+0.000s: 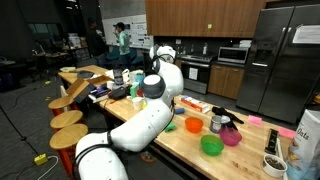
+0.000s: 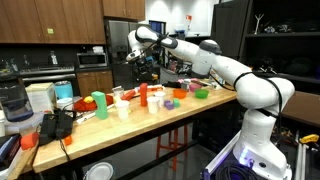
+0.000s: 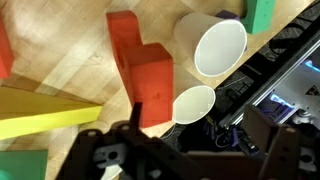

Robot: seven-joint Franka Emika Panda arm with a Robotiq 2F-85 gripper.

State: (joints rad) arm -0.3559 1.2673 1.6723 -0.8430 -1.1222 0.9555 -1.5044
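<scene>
Red block, just beyond the fingers, white cup beside it, fingers wide open.

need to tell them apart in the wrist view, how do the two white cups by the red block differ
The upper cup shows its side wall as well as its mouth; the lower cup shows almost only its mouth. The upper cup's mouth looks wider in the picture than the lower cup's. The lower cup sits close beside the red block; the upper cup lies off its corner. Both are white and look empty.
</scene>
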